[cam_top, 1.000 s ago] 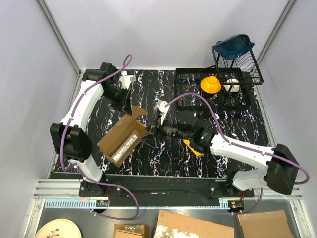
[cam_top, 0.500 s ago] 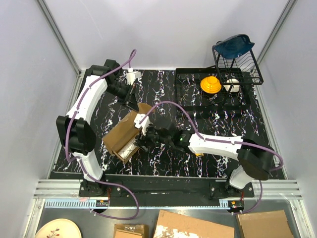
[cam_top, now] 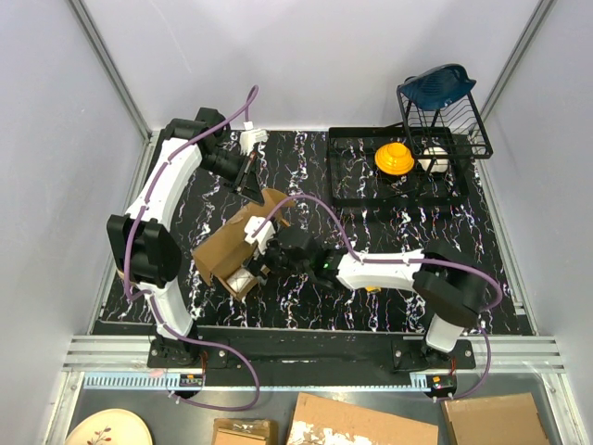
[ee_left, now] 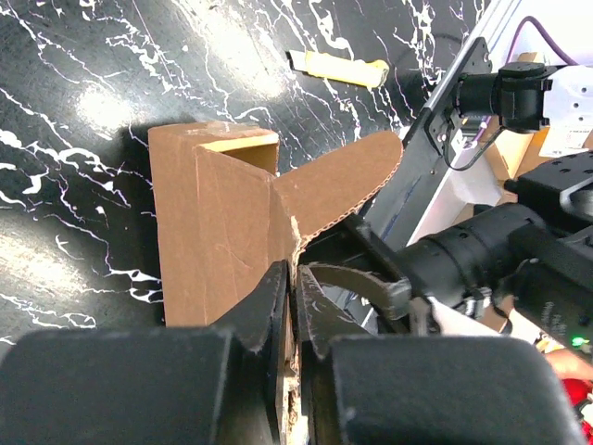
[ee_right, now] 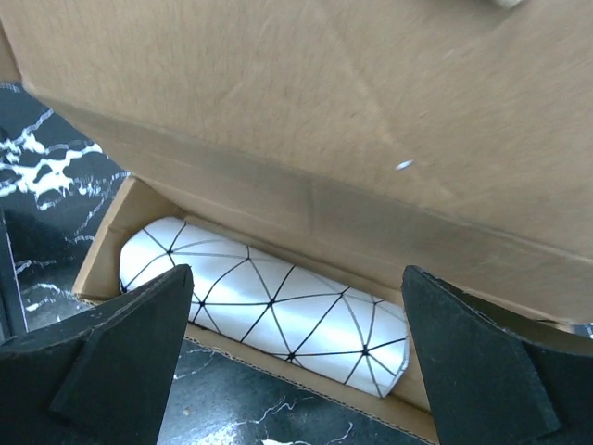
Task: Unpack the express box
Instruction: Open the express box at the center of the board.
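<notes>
Right pincer [ee_right: 296, 274] gapes wide before the express box [ee_right: 324, 111] — white patterned bundle [ee_right: 259, 298] inside.

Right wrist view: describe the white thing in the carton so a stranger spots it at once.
On the black marbled table, left of centre, lies the open brown express box, a flap pinched by the left gripper. Inside, along its floor, lies a white roll. Thin black lines cut it into triangles; all around it is plain brown cardboard.
</notes>
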Tool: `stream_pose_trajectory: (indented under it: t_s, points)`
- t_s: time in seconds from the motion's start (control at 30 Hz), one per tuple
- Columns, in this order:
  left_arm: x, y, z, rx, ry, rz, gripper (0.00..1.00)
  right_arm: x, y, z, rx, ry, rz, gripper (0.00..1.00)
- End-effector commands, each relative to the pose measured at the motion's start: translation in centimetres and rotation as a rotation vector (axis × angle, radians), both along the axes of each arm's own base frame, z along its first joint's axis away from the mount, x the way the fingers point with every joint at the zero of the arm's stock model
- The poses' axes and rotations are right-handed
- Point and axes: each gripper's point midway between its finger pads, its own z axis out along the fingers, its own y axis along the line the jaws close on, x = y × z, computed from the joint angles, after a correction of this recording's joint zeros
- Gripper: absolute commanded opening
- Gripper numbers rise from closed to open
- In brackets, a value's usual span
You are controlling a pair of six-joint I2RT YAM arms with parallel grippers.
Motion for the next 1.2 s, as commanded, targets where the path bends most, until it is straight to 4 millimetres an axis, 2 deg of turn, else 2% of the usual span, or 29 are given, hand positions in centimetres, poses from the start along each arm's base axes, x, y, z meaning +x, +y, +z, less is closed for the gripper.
stream_pose_trajectory:
  t_s: [0.0, 0.13, 0.3, 0.4, 0.53, 0.6, 0.7, 0.9, 1.03, 1.17]
  points:
    - [-3.6, 0.0, 2.2, -0.030, 0.110, -0.035, 0.07, -0.2, 1.0, -0.6, -0.013, -0.031, 0.015, 1.00]
    - [-3.7, 0.0, 2.1, -0.023, 0.098, -0.047, 0.07, -0.6, 0.3, -3.4, -0.088, 0.001, 0.025, 1.00]
    - [-3.9, 0.2, 1.9, -0.015, 0.091, -0.054, 0.07, -1.4, -0.4, -4.5, -0.080, 0.053, 0.015, 1.00]
    - [-4.0, 0.3, 1.9, -0.009, 0.080, -0.055, 0.07, -2.1, -1.4, -5.4, -0.108, 0.060, 0.027, 1.00]
    - [-4.1, 0.4, 1.8, -0.008, 0.077, -0.064, 0.07, -2.7, -3.1, -7.1, -0.200, 0.054, 0.045, 1.00]
    - [-4.2, 0.2, 1.7, -0.013, 0.084, -0.068, 0.07, -2.4, -3.6, -7.7, -0.238, 0.049, 0.024, 1.00]
    - [-4.2, 0.1, 1.7, -0.021, 0.087, -0.071, 0.06, -2.1, -3.2, -7.3, -0.239, 0.070, 0.007, 1.00]
    - [-4.5, -0.3, 2.6, -0.071, 0.068, -0.091, 0.05, -1.9, -1.8, -6.3, -0.118, 0.163, -0.046, 1.00]
    - [-4.9, -0.9, 3.1, -0.105, 0.062, -0.112, 0.06, -1.5, -1.2, -4.4, 0.076, 0.365, -0.106, 1.00]
    - [-4.6, -1.0, 3.5, -0.103, 0.052, -0.106, 0.05, -1.1, -1.7, -4.1, 0.127, 0.526, -0.176, 1.00]
